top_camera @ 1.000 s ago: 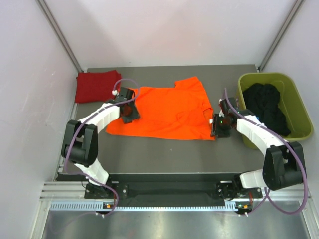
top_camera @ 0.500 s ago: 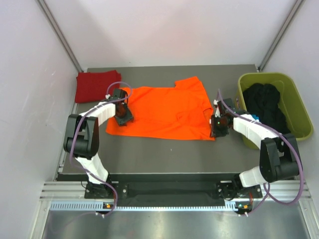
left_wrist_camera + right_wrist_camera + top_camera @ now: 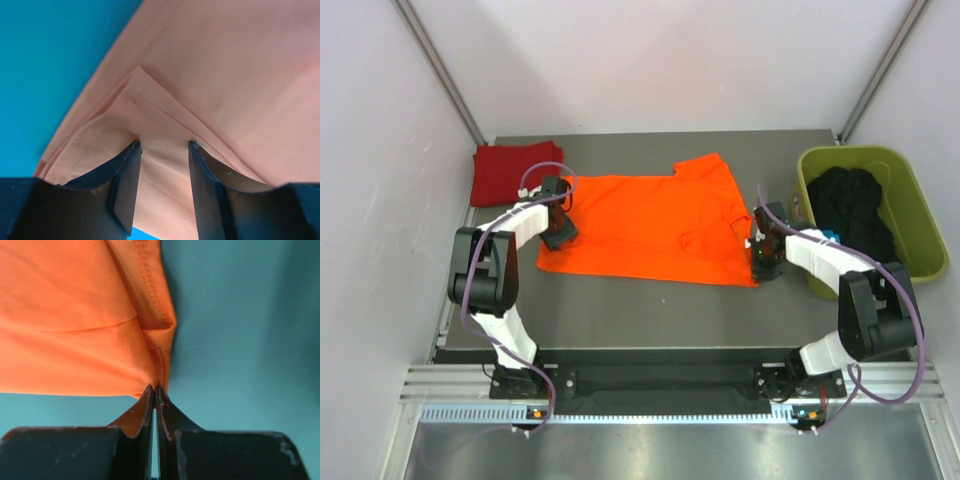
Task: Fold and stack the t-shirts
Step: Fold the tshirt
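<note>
The step in hand looks like taking hold of the orange shirt (image 3: 650,225) for a fold, one gripper on each side edge. The shirt lies spread mostly flat in the middle of the table (image 3: 650,315), with a small flap turned up toward 12 o'clock.

The right gripper (image 3: 156,388) is clamped on the shirt's hem, its jaws pressed together with a bunched fold of cloth between the tips. From above, that hold sits at about 4 o'clock on the shirt, just above its near right corner. In the right wrist view the cloth fans away toward 10 and 11 o'clock, with bare table at 3 o'clock.

The left gripper (image 3: 164,146) is at the shirt's 9 o'clock edge. Its jaws stand apart, astride a raised ridge of layered cloth that fills the gap. They do not look squeezed onto it yet.

The next move probably calls for the left jaws to close on that ridge. Both arms would then rise together and evenly, so the cloth hangs taut between them and does not drag or slip from one side.

The dark red shirt (image 3: 508,173) lies folded at 10 o'clock from the orange one, close beside it, and looks like the place to stack. A green tub (image 3: 917,205) holding dark clothes (image 3: 858,208) stands at 3 o'clock.
</note>
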Motion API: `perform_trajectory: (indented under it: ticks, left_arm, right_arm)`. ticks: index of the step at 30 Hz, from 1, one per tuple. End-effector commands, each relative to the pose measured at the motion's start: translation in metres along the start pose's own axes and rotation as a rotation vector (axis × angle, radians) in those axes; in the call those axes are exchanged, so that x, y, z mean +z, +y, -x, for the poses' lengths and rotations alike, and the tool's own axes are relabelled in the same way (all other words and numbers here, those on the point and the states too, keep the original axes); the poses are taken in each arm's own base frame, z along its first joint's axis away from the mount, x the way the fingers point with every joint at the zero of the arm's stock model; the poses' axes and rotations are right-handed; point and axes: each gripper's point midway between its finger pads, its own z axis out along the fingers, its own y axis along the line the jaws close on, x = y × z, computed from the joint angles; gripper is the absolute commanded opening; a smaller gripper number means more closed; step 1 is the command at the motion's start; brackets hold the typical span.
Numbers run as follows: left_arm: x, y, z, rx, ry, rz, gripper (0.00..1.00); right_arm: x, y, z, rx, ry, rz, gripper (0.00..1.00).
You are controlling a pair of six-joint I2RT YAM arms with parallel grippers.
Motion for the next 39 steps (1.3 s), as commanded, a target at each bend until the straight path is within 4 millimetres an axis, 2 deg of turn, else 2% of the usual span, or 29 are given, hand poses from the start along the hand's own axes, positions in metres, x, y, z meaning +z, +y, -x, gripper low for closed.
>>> perform_trajectory:
  ticks: [1,4,8,9,11,12,14,15,16,17,18,19,20,21,22,24,25,27,28,29,30,31,32,33,34,39]
  left_arm:
    - [-0.002,0.018,-0.002,-0.037,-0.011,0.071,0.49]
    - [-0.027,0.008,0.014,-0.051,-0.043,0.017,0.5]
    - [-0.064,-0.024,0.051,-0.025,-0.114,-0.127,0.51]
    - [-0.075,-0.039,0.066,-0.021,-0.143,-0.184,0.51]
    - [-0.086,-0.058,0.078,0.022,-0.15,-0.268,0.52]
    - [-0.096,-0.07,0.093,0.035,-0.181,-0.307,0.53]
    - [-0.099,-0.081,0.102,0.087,-0.189,-0.348,0.54]
    - [-0.106,-0.089,0.115,0.094,-0.217,-0.37,0.55]
    - [-0.107,-0.091,0.122,0.102,-0.224,-0.382,0.56]
    - [-0.1,-0.092,0.127,0.123,-0.226,-0.376,0.56]
    - [-0.106,-0.1,0.136,0.13,-0.237,-0.411,0.56]
    - [-0.097,-0.1,0.141,0.141,-0.23,-0.408,0.56]
    - [-0.1,-0.105,0.148,0.146,-0.239,-0.433,0.56]
    - [-0.098,-0.108,0.154,0.152,-0.252,-0.448,0.56]
    - [-0.087,-0.107,0.158,0.164,-0.248,-0.45,0.56]
    - [-0.083,-0.115,0.164,0.182,-0.258,-0.501,0.56]
    - [-0.072,-0.116,0.17,0.195,-0.266,-0.512,0.56]
    - [-0.065,-0.123,0.176,0.214,-0.264,-0.533,0.56]
    - [-0.047,-0.125,0.172,0.239,-0.236,-0.526,0.56]
    - [-0.042,-0.129,0.173,0.261,-0.232,-0.541,0.56]
    - [-0.04,-0.126,0.186,0.262,-0.244,-0.552,0.55]
    - [-0.022,-0.125,0.183,0.288,-0.225,-0.539,0.55]
    - [-0.014,-0.125,0.183,0.298,-0.213,-0.527,0.55]
    - [-0.014,-0.128,0.191,0.302,-0.23,-0.521,0.55]
    - [0.005,-0.128,0.187,0.311,-0.206,-0.5,0.55]
    - [0.029,-0.124,0.196,0.335,-0.225,-0.441,0.55]
  right_arm:
    - [0.003,-0.013,-0.006,0.013,0.037,-0.079,0.0]
    - [-0.004,-0.018,0.0,0.029,0.025,-0.115,0.03]
    - [-0.03,-0.004,0.029,0.037,-0.042,-0.06,0.21]
    - [-0.043,0.003,0.052,0.028,-0.1,-0.026,0.3]
    - [-0.057,0.019,0.077,0.006,-0.146,0.042,0.36]
    - [-0.067,0.028,0.104,-0.019,-0.193,0.072,0.4]
    - [-0.075,0.042,0.132,-0.047,-0.227,0.124,0.43]
    - [-0.078,0.049,0.161,-0.063,-0.267,0.137,0.45]
    - [-0.08,0.054,0.176,-0.072,-0.286,0.147,0.46]
    - [-0.081,0.06,0.19,-0.083,-0.305,0.171,0.47]
    - [-0.08,0.068,0.218,-0.102,-0.35,0.187,0.5]
    - [-0.08,0.074,0.232,-0.113,-0.375,0.203,0.54]
    - [-0.078,0.077,0.245,-0.123,-0.394,0.221,0.57]
    - [-0.071,0.082,0.267,-0.121,-0.422,0.231,0.62]
    - [-0.066,0.083,0.277,-0.119,-0.43,0.237,0.63]
    - [-0.052,0.084,0.303,-0.101,-0.443,0.277,0.66]
    - [-0.048,0.078,0.314,-0.084,-0.459,0.285,0.67]
    - [-0.031,0.078,0.329,-0.07,-0.471,0.315,0.68]
    - [-0.028,0.077,0.339,-0.07,-0.499,0.323,0.68]
    - [-0.023,0.073,0.343,-0.067,-0.502,0.33,0.68]
    - [-0.012,0.072,0.35,-0.067,-0.503,0.334,0.68]
    - [-0.009,0.066,0.355,-0.062,-0.511,0.332,0.68]
    - [-0.004,0.064,0.36,-0.057,-0.518,0.336,0.68]
    - [0.007,0.063,0.365,-0.05,-0.512,0.341,0.68]
    - [0.011,0.058,0.369,-0.041,-0.515,0.347,0.68]
    - [0.046,0.057,0.377,-0.031,-0.505,0.396,0.67]
